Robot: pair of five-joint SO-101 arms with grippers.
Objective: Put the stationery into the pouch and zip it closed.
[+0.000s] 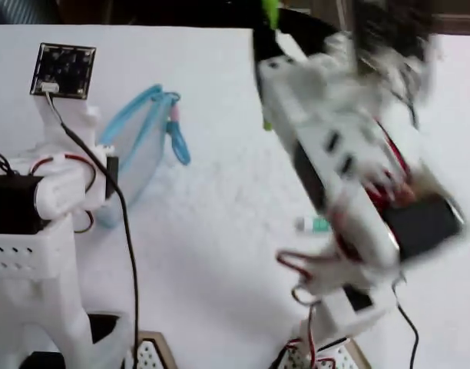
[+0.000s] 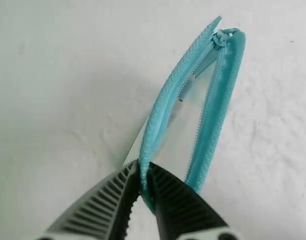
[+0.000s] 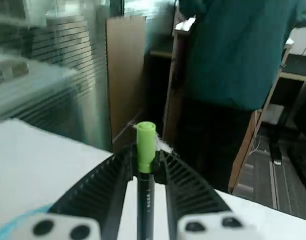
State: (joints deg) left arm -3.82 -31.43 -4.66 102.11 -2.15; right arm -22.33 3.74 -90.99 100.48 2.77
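Surface: white counter (image 1: 220, 254) with a slightly pebbled texture. In the right wrist view, the room past the counter's far edge holds a brown upright panel (image 3: 125, 75) and slatted blinds (image 3: 58, 55).

Pouch (image 1: 139, 150): clear body with a blue zip, lying toward the counter's far left corner. The left arm (image 1: 58, 192) stands at the near left, just beside it.

Left gripper (image 2: 143, 172): pressed together on one blue zip tape at the pouch's mouth, pinching it.

Right arm (image 1: 335, 154): raised over the right half of the counter and blurred in the high view.

Right gripper (image 3: 145, 152): closed around a pen (image 3: 145, 140) with a dark barrel and a light green cap. The cap sticks out past the fingertips, and the pen is held off the counter near the far edge.

Small white-and-green item (image 1: 316, 224): lies on the counter beside the right arm, right of centre. It is too blurred to identify.

View differences:
- The left wrist view shows the pouch's mouth open, with the two zip tapes spread apart and meeting at the slider (image 2: 222, 37) at the far end. The high view shows this too.
- The right wrist view gives the grip on the pen clearly. In the high view only the green cap is distinct, at the far edge.
- The high view alone places the pouch and the pen well apart.
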